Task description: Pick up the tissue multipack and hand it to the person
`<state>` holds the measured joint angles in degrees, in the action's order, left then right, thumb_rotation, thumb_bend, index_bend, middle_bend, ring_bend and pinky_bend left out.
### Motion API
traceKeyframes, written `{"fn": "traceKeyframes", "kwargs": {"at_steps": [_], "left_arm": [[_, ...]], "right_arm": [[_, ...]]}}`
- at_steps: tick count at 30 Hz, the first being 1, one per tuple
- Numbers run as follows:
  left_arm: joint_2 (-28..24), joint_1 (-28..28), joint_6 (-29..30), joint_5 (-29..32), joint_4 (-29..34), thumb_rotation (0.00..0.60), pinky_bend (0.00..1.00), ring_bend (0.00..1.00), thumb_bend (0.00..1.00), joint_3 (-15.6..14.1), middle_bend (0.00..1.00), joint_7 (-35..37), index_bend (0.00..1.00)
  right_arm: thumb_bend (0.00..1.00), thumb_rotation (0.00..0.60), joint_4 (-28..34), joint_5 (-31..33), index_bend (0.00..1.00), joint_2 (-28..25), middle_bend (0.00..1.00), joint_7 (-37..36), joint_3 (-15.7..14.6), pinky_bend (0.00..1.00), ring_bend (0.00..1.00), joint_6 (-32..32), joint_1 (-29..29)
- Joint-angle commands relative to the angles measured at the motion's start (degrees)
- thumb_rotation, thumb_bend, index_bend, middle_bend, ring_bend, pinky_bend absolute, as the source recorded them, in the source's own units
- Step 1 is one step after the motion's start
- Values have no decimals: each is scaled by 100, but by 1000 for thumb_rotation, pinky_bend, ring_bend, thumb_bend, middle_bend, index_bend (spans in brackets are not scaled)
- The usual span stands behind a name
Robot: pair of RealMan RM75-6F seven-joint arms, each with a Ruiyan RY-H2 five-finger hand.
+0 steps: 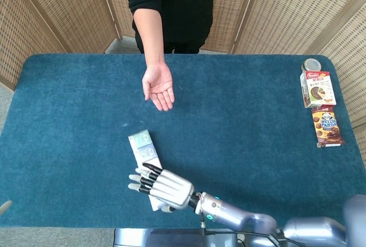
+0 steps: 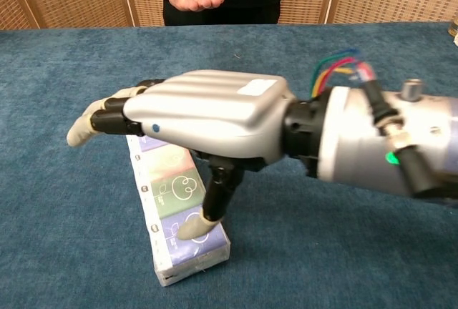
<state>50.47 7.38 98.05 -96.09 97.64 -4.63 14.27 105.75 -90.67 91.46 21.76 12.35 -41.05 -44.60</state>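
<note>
The tissue multipack (image 1: 143, 146) is a long clear-wrapped row of green, purple and white packets lying on the blue table (image 1: 68, 121), near the front edge. My right hand (image 1: 163, 183) hovers flat over its near half, fingers stretched out to the left and apart. In the chest view the right hand (image 2: 207, 112) covers the far part of the multipack (image 2: 175, 189), and its thumb points down, tip above the pack's near end. The person's hand (image 1: 158, 84) waits palm up at the far side. Only a beige tip (image 1: 4, 208) shows at the lower left edge, possibly my left hand.
Two snack boxes (image 1: 318, 88) (image 1: 327, 126) and a small can (image 1: 311, 64) lie along the table's right edge. Wicker screens (image 1: 51, 12) stand behind the table. The person's body (image 1: 171, 7) is at the far middle.
</note>
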Motion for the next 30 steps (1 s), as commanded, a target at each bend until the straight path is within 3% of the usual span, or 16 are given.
{"fn": "traceKeyframes", "kwargs": {"at_steps": [1,8,12,19,30], "left_arm": [[-3,0,3,4,-6,600,87,0,142,4,0,11,0],[-6,-26,-47,29,2,600,87,0,143,14,0,23,0],[-3,-38,-77,27,17,600,87,0,143,13,0,-1,0],[2,-37,-79,29,21,600,87,0,143,14,0,-12,0],[-10,-28,-50,29,-6,600,87,0,143,17,0,59,0]], "right_arm": [[0,600,-244,565,125,338,23,661,161,0,0,134,-211],[0,580,-122,1434,258,291,12,1355,145,0,0,340,-526],[0,473,31,1977,311,302,9,1716,-36,0,0,382,-719],[0,367,330,3075,330,418,0,2497,-231,0,0,-73,-1102],[0,343,312,3860,351,529,0,2935,-437,0,0,-630,-1537]]}}
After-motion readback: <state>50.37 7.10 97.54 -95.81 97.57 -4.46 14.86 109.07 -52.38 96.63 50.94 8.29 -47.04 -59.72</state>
